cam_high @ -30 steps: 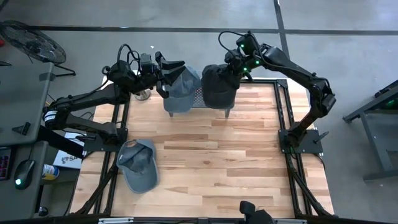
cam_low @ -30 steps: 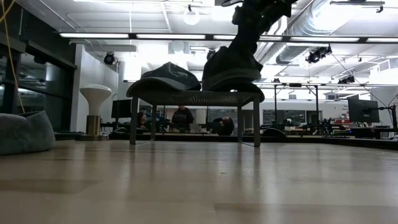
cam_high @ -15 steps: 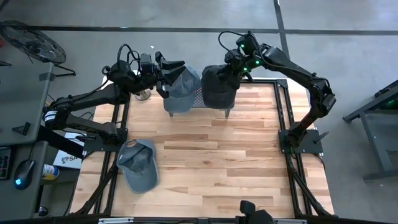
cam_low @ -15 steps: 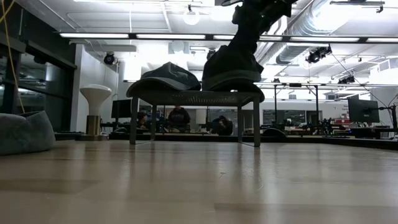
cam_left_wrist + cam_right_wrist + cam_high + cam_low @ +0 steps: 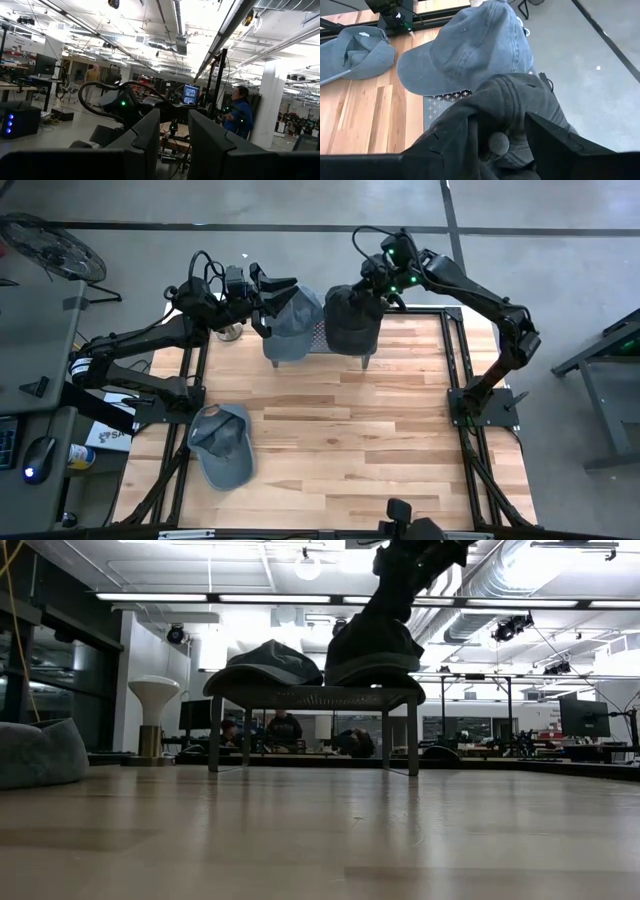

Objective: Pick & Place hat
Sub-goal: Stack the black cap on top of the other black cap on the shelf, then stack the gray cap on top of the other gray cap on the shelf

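Observation:
A dark cap [image 5: 352,323] and a blue-grey cap [image 5: 291,326] sit side by side, brims down, on a low perforated metal rack [image 5: 310,697] at the table's far edge. A second blue-grey cap [image 5: 222,446] lies on the wood near the left edge. My right gripper [image 5: 502,131] is open, slanting down over the dark cap, a finger on either side of the crown's top button [image 5: 498,143]. My left gripper [image 5: 268,298] is raised left of the rack, tipped upward, open by a narrow gap [image 5: 173,142] with nothing in it. My right gripper's fingers [image 5: 555,145] stand on either side of the dark cap's crown top [image 5: 515,107], coming from above and the far right. Whether they touch the cloth I cannot tell. The cap rests on the rack.
The rack stands on thin legs [image 5: 412,735] with open space beneath. Bare wood [image 5: 350,430] fills the table's middle and right. The right arm's base [image 5: 480,402] stands at the right edge. People [image 5: 241,110] are in the room beyond.
My right gripper has opened over the dark cap's crown and has tipped slightly, staying in place. The dark cap stays on the rack. My left arm has kept still.

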You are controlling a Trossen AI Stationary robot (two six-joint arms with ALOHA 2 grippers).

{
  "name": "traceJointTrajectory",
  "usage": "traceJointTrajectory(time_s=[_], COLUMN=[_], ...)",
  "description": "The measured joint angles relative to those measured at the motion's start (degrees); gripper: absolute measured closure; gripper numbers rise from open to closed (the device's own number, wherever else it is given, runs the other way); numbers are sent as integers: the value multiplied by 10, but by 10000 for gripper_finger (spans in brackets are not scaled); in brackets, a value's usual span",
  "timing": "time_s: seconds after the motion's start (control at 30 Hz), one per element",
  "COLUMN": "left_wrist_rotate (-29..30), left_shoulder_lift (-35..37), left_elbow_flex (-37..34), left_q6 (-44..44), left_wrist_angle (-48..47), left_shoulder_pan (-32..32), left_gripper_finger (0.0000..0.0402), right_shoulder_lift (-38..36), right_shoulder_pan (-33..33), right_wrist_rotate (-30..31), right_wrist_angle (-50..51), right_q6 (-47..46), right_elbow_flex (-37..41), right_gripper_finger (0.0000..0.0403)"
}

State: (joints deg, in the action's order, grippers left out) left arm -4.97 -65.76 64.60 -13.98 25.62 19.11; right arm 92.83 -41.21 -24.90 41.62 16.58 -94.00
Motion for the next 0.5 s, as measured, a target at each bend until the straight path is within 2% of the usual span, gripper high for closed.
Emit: traceJointTrajectory(time_s=[0.5], left_wrist_rotate=[-2], left_shoulder_lift=[20], left_elbow_flex=[0], left_q6=[12], left_wrist_angle=[-27], left_shoulder_pan=[0], left_gripper_finger=[300], right_shoulder_lift=[-33], right_shoulder_pan=[0], right_wrist_rotate=[24], right_wrist_angle=[-42], right_q6=[-13], right_elbow_flex=[0], right_gripper_finger=[212])
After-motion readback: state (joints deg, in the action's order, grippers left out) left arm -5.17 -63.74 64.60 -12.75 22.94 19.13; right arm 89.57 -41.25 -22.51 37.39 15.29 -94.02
